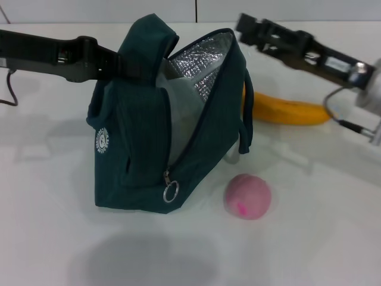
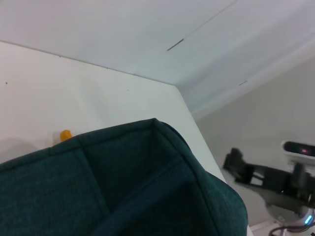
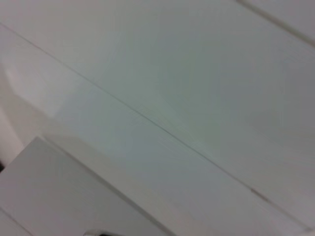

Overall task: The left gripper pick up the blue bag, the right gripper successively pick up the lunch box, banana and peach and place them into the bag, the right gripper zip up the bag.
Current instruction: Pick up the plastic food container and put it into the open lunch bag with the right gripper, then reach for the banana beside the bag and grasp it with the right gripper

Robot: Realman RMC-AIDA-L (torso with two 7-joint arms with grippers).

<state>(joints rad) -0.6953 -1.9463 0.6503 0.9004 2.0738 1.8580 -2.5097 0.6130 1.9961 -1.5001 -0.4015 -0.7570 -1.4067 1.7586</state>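
Two arms flank an open dark-teal fabric bag point(image 1: 149, 125). Left gripper point(image 1: 128, 65) grips its top. Right gripper point(image 1: 247, 27), fingers unclear, hovers above yellow banana point(image 1: 289, 111); pink peach point(image 1: 247, 196) lies beside the bag.

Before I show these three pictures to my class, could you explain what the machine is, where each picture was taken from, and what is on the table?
It is a robot with two arms. The wide picture comes from a camera on its head; the other two come from cameras on its wrists. On the white table a dark blue-green bag stands open, showing silver lining and something pale inside. The left pincer holds the bag's top. The right pincer hovers beside the opening. A banana lies behind the bag, a pink peach in front. The left wrist picture shows the bag up close; the right wrist picture shows only pale surfaces.
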